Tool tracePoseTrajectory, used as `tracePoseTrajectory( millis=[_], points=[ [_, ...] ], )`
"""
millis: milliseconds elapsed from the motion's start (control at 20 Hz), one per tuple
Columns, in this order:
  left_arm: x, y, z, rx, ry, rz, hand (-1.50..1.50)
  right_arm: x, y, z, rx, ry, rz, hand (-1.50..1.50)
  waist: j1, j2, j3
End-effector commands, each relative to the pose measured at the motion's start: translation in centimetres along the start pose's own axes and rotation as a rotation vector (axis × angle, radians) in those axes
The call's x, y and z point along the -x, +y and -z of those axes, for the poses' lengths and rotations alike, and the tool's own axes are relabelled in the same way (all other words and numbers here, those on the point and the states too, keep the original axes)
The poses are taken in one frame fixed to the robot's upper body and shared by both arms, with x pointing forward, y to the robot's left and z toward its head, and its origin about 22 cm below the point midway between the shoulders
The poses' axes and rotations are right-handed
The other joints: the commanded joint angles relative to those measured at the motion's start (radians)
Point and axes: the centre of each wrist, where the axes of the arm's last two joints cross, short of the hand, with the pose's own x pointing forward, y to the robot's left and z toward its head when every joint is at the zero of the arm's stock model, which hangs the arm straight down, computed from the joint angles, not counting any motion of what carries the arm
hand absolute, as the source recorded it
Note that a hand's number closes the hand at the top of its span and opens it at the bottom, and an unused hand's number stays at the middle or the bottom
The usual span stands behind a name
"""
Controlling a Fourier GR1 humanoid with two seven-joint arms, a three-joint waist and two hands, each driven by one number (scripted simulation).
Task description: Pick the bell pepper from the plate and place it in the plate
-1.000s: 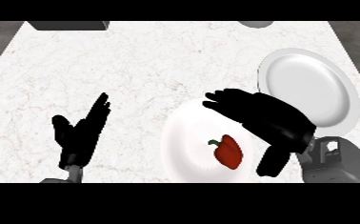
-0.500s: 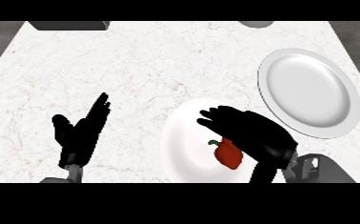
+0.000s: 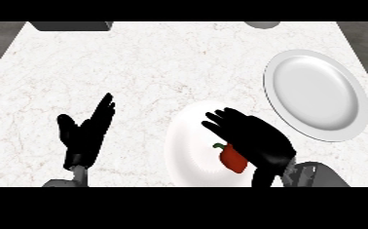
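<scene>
Two hands show, and only one is at work: the right hand [image 3: 253, 138] hangs low over the near plate [image 3: 188, 147], its fingers spread and only slightly bent, holding nothing, with the bell pepper [image 3: 232, 159] lying on that plate just beside and partly under the palm's near edge. As I judge it, the main risk is a poor closing of the fingers: the pepper is rounded and lies on its side with the green stem pointing toward the fingers, so fingers that close off-centre could squeeze it sideways and send it skidding across the smooth plate, or off its rim onto the counter [image 3: 144, 62]. A hand that comes down too low could also press on the plate and shift it. Later, the carry to the far plate [image 3: 316, 94], which lies up and to the right, well apart from the pepper, could end with the pepper rolling on its shallow face if let go from too high. The hand hides the pepper's right side, so whether the thumb touches it I cannot tell. The near plate's lower edge and the right forearm are cut off at the bottom. The left hand [image 3: 84, 134] rests open at the lower left, fingers up. Two grey objects at the counter's far edge are too cropped to name.
</scene>
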Motion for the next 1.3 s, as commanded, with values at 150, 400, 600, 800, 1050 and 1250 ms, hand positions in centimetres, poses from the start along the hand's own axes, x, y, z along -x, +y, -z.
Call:
tracePoseTrajectory(
  millis=[150, 400, 600, 800, 1050, 1250],
  points=[
    [1.1, -0.8, -0.2, -0.004, 0.075, 0.004, 0.00, 1.0, 1.7, 2.0, -0.020, 0.019, 0.010, -1.50, 0.001, 0.008, -0.007],
    [2.0, -0.7, -1.1, 0.017, 0.074, 0.016, 0.00, 1.1, 3.5, 3.8, -0.060, 0.017, -0.053, -1.50, 0.004, 0.008, -0.007],
    [0.1, -0.2, -0.2, 0.025, 0.075, -0.009, 0.00, 0.2, 2.5, 2.8, -0.134, -0.032, -0.156, 1.50, 0.002, 0.007, -0.007],
    [0.7, -0.7, -1.2, 0.022, 0.061, 0.003, 0.00, 1.9, 3.4, 2.1, -0.063, -0.048, -0.181, 1.50, 0.000, 0.006, -0.007],
    [0.8, 0.9, -1.5, 0.000, 0.100, 0.003, 0.00, -1.0, 4.9, 2.4, -0.003, 0.033, -0.133, 1.50, -0.004, 0.004, -0.007],
    [2.1, 1.1, -1.5, -0.042, 0.088, -0.001, 0.00, -4.7, 7.3, 1.1, 0.102, 0.314, 0.117, 1.50, -0.061, -0.007, -0.009]
  ],
)
